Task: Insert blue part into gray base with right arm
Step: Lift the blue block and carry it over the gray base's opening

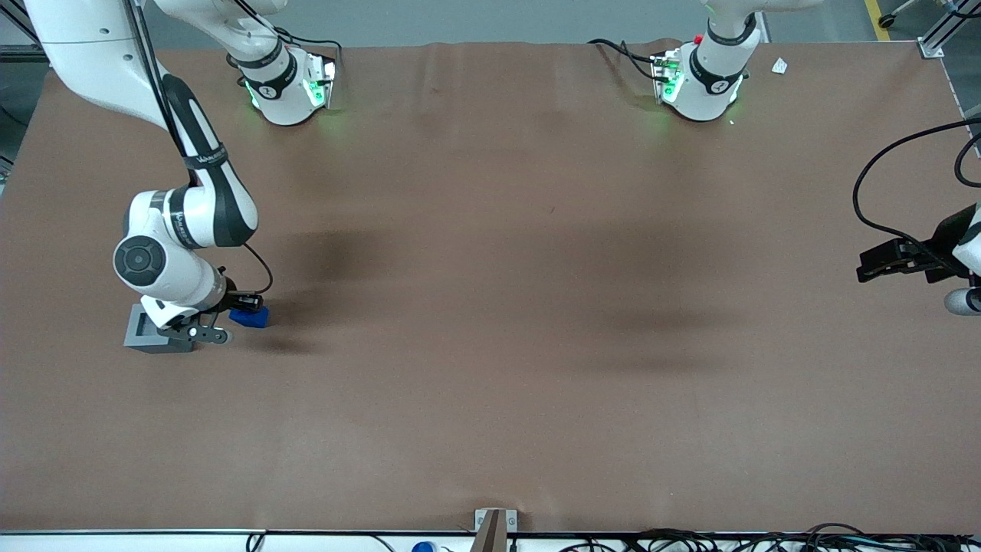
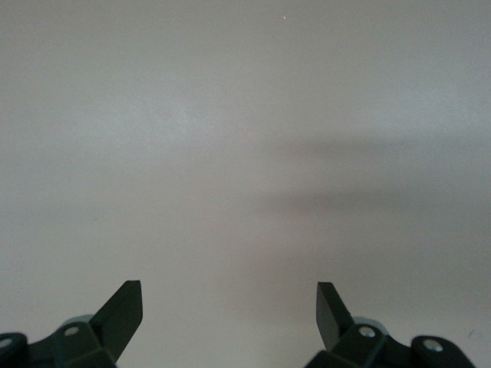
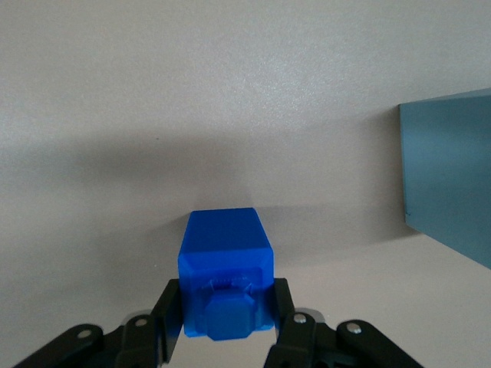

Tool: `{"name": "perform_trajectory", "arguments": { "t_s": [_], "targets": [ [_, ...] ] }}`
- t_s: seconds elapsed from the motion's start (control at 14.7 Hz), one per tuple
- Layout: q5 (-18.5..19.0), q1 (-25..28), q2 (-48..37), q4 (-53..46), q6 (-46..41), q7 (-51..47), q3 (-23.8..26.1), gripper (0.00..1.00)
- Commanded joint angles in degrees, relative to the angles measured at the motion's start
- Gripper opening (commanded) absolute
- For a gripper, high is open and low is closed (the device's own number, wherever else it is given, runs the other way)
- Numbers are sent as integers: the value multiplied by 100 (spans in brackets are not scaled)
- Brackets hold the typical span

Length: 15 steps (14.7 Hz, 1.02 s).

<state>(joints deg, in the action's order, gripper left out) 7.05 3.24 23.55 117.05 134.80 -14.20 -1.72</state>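
Note:
The blue part [image 1: 253,317] sits low at the brown table, beside the gray base [image 1: 155,330] and toward the parked arm's end from it. My right arm's gripper [image 1: 230,318] is shut on the blue part. In the right wrist view the two black fingers [image 3: 170,310] press on both sides of the blue part [image 3: 226,253], whose knob faces the camera. I cannot tell whether the part touches the table. The gray base [image 3: 453,184] stands apart from the part, with bare table between them. Its recess shows only in the front view.
The two arm bases [image 1: 291,84] [image 1: 697,77] stand along the table edge farthest from the front camera. A small white scrap [image 1: 779,66] lies near the parked arm's base. A metal bracket [image 1: 494,525] sits at the table's near edge.

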Motion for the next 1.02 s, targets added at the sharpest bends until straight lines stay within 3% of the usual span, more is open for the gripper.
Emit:
{"name": "perform_trajectory", "arguments": {
  "t_s": [0.0, 0.07, 0.2, 0.41, 0.54, 0.95],
  "targets": [
    [147, -43, 1, 46, 55, -48, 31, 8],
    [147, -43, -8, 20, 20, -48, 31, 1],
    [156, -43, -43, -242, -277, 5, 22, 0],
    [165, -52, -52, -1085, -1435, 58, 22, 0],
    [357, -182, -43, -1508, -1991, 442, 13, 0],
    [437, -832, -87, -1738, -2046, 1532, 22, 0]
  ]
}}
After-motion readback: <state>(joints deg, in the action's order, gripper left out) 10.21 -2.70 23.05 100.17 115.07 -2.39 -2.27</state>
